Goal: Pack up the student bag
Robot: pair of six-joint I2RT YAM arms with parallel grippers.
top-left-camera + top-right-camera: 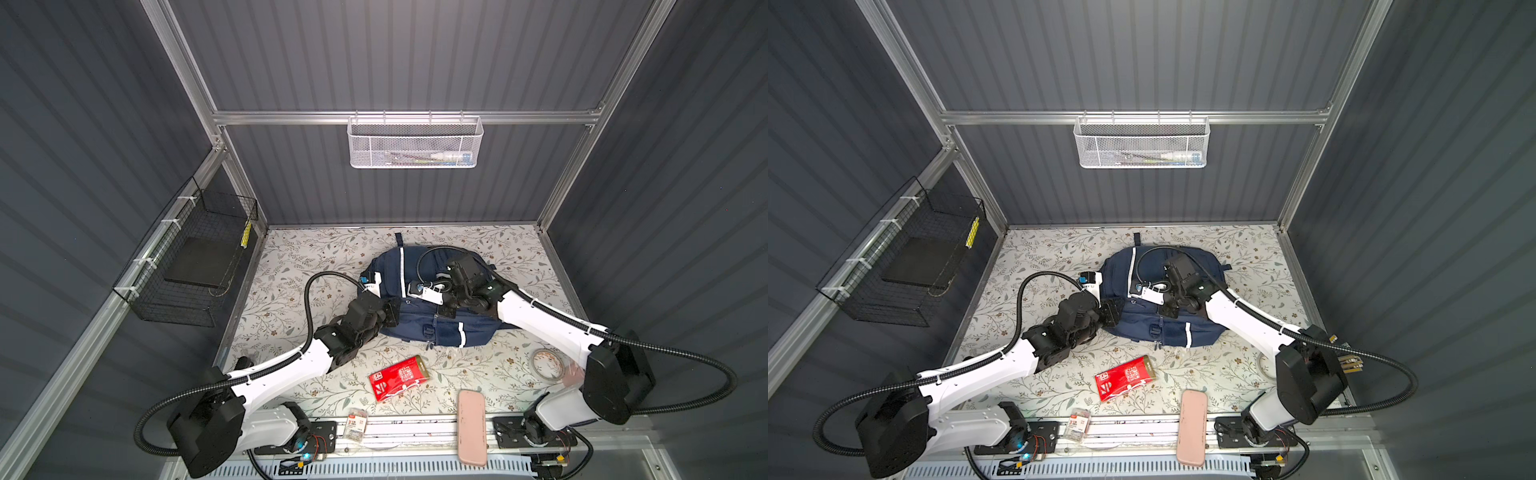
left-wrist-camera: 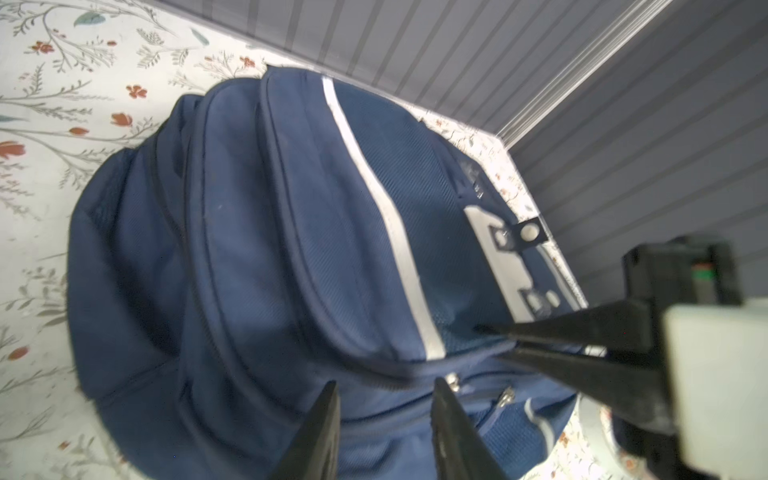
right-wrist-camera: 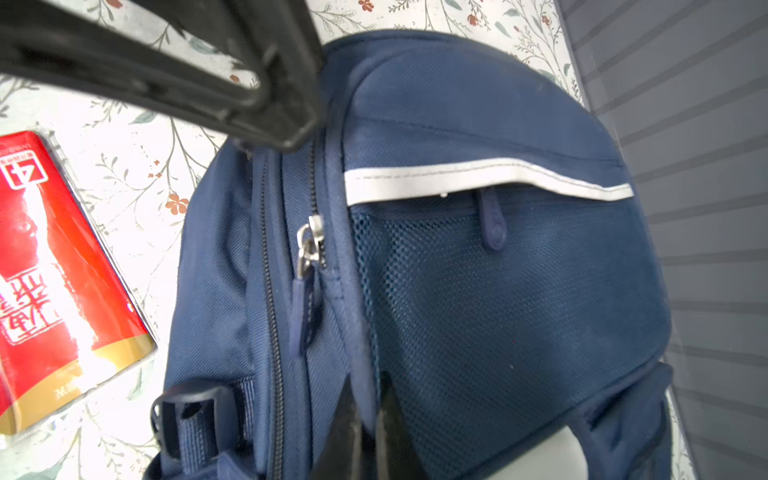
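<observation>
One student bag (image 1: 415, 328) is all I have to fill; it lies on its back on the floral table (image 1: 311, 266), a little past centre toward 12 o'clock. At its 8 o'clock edge my left gripper (image 2: 386, 382) has its fingers a narrow way apart with nothing between them, tips just short of two metal zip sliders (image 2: 453, 380). Over the bag's 3 o'clock side my right gripper (image 3: 370, 386) is pinched tight. Its wrist view shows a ridge of the bag's piping (image 3: 353, 311) running between the fingers, so I judge it has hold of fabric beside the mesh pocket (image 3: 519, 311).

I expect the bag to handle soft and floppy: woven cloth that sags, slides on the table, probably light, nothing fragile. Pinched cloth will only tent up, so for opening I'd take the blue zip pull (image 3: 305, 316) and brace with the other hand on a seam or by the black buckle (image 3: 187, 411).

Counting from 9 o'clock across:
- one black wire basket (image 1: 187, 266) hung far out at 9 o'clock
- one small clear packet (image 1: 355, 424) at the bag's 7 o'clock on the front rail (image 1: 415, 432)
- one red packet (image 1: 399, 376) at 6 o'clock
- one white mesh basket (image 1: 415, 143) hung high at 12 o'clock
- two reflective stripes (image 1: 402, 270) on the bag in a top view
- one pink oblong case (image 1: 471, 428) at 5 o'clock
- one tape roll (image 1: 538, 357) at 4 o'clock, partly hidden by my right arm (image 1: 540, 324)
</observation>
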